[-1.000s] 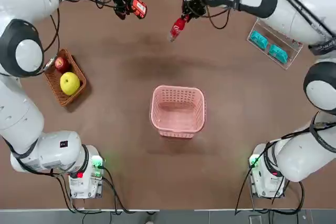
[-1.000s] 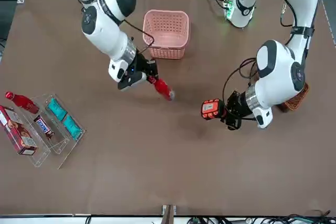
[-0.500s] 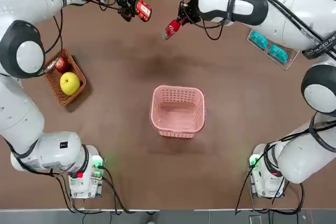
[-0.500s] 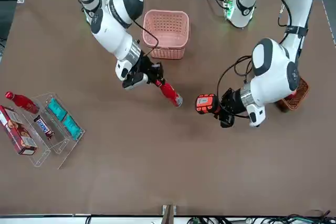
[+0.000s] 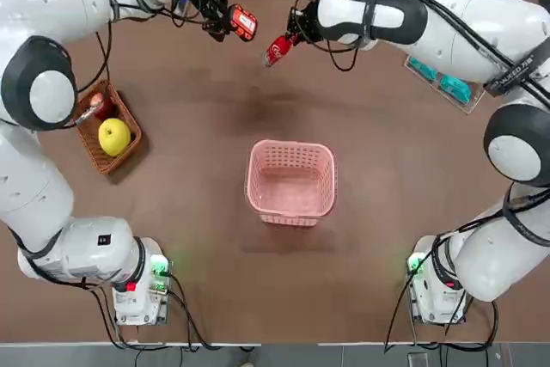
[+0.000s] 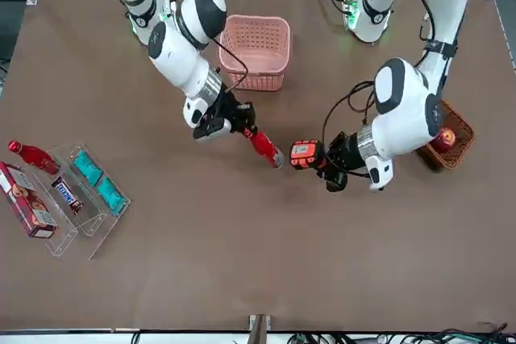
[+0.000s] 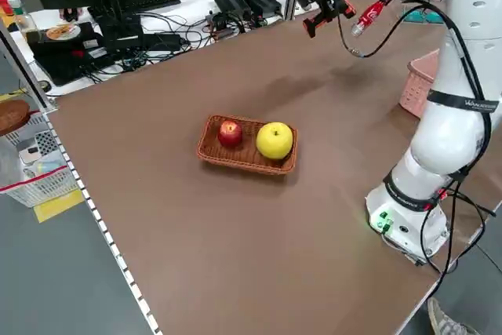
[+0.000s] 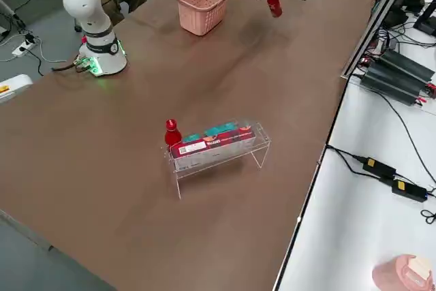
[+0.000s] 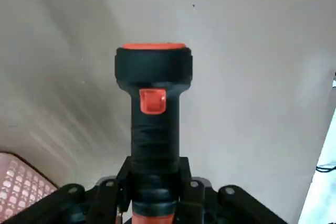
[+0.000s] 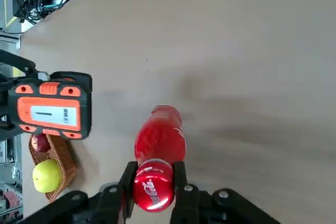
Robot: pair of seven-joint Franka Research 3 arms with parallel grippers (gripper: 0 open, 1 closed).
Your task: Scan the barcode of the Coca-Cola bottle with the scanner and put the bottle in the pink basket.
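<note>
"What could go wrong from here, left to right?"

"The left gripper (image 9: 155, 170), above the table's far side, is clamped round the handle of the black pistol-shaped scanner with a red-orange head (image 5: 244, 22). If its head is aimed off the label, the scan could miss; if it comes in too fast, it could knock the bottle."

"And the basket?"

"The pale pink plastic lattice basket (image 5: 292, 217) sits mid-table, well apart from both. Releasing early would miss it."

"On the right?"

"The right gripper (image 10: 156, 169), also at the far side, grips the slim red Coca-Cola bottle with white lettering (image 10: 160, 137) in the air. I can't see its barcode; it may face away."

"What's changed?"

"The scanner has moved rightward, the basket hasn't shifted, and the bottle has come left, narrowing the gap."
</note>
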